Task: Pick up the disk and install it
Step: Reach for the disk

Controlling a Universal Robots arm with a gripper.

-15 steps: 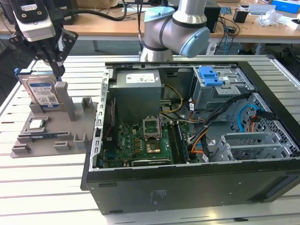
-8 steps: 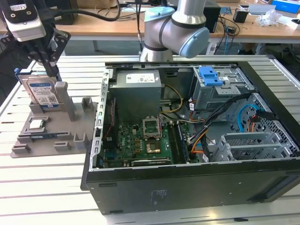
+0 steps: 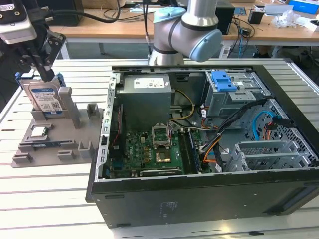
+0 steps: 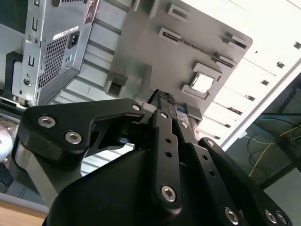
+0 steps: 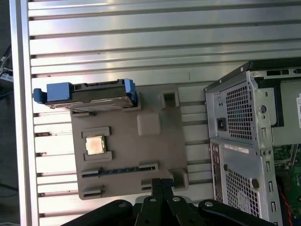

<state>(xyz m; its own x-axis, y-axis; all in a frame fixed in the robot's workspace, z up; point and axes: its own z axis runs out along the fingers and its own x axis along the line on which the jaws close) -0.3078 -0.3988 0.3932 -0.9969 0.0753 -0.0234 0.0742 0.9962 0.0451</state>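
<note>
Black-fingered gripper [image 3: 48, 75], jaws pressed together and nothing held, is pictured just above the blue-framed silver hard disk [image 3: 44, 98], which is stood upright in a slot of the grey plastic fixture tray [image 3: 62, 134]; a small square silver chip [image 3: 39, 131] is seated in another recess.

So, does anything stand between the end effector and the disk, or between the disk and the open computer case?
Nothing visible separates the end effector from the disk; it hangs right over the disk's upper edge. Toward the computer case, a grey post of the holder stands beside the disk, on the exterior view's right.
</note>
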